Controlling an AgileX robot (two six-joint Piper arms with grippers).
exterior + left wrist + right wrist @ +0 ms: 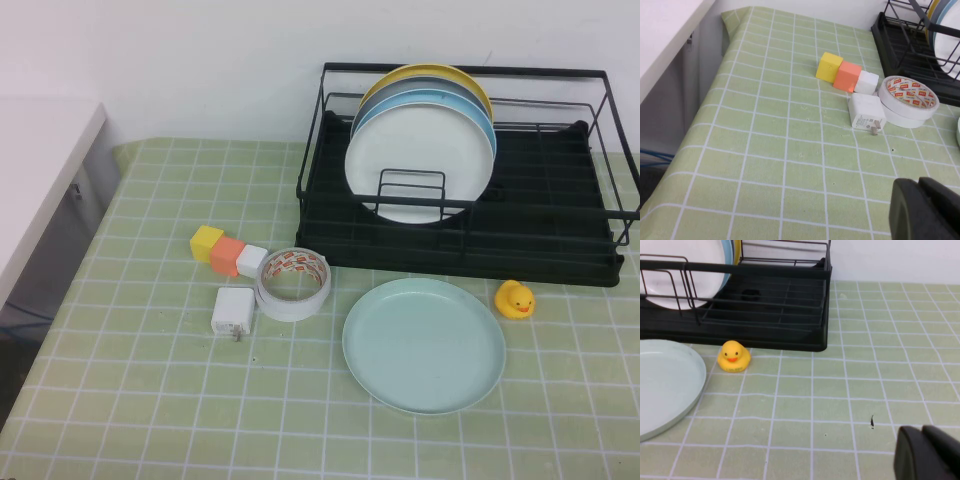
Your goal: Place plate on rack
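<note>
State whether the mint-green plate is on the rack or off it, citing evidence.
Off. The plate lies flat on the tablecloth before the rack. The left gripper and right gripper show only in wrist views.

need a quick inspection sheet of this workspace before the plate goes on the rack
surface: green checked cloth over the table
job's things: mint plate flat on the cloth in front of the rack; rack already holds white, blue and yellow plates upright
clutter: duck, tape roll, charger, three blocks
grippers: left gripper high over the cloth near the charger; right gripper high over the cloth right of the duck
cables: blue cable below the table edge
surroundings: white wall, white counter on the left
</note>
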